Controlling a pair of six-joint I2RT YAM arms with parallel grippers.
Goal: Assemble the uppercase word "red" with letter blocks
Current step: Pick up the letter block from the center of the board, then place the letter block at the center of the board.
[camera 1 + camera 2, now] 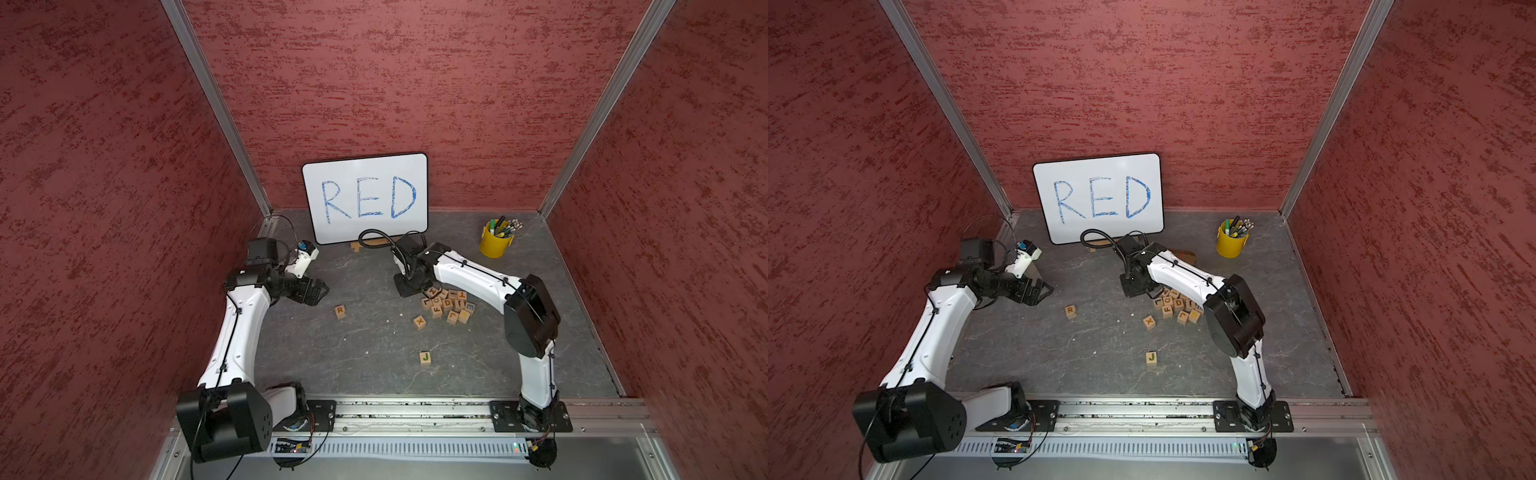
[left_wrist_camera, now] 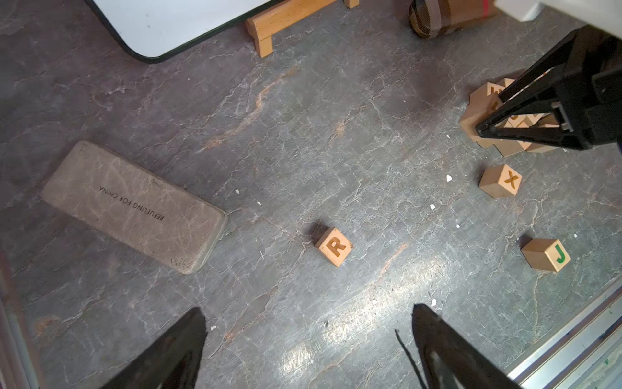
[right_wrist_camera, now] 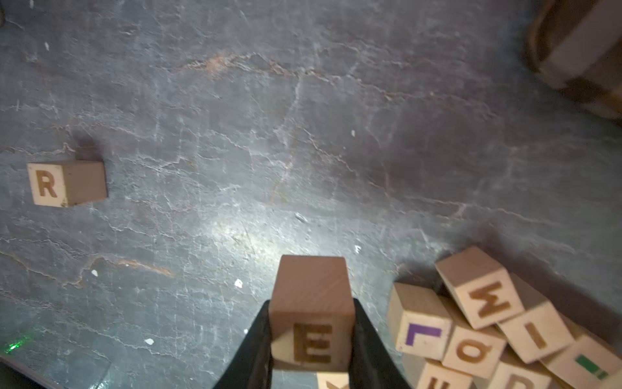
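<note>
Right gripper [image 3: 311, 303]: closed on the E block [image 3: 313, 343], one finger on each side face, with the orange-brown E turned towards the wrist camera. The grip looks square and centred. The block is clear of the counter [image 1: 365, 365].

Left gripper [image 2: 308, 311]: jaws wide apart and empty, hovering on the left, near the R block [image 1: 340, 311].

Task items: the R block lies alone on open counter, left of the pile [image 1: 457, 316], with its letter up. The D block [image 1: 447, 303] sits inside that pile, letter up, hemmed in by neighbours. The whiteboard [image 1: 365, 197] at the far side shows the target word.

Step in hand, in my judgement: carry the E leftward and set it just right of the R.

Recommendations:
- Stay lifted while moving sideways, since the pile lies just beside the fingers and a drag could scatter it.
- Pass on the far side of the X block [image 1: 420, 321].
- Keep the E face up and line its edges up with the R.
- Lower until the block rests flat, then let go.
- Leave bare counter on the right for the D.
- Hold the left arm where it is, out of the path.
</note>
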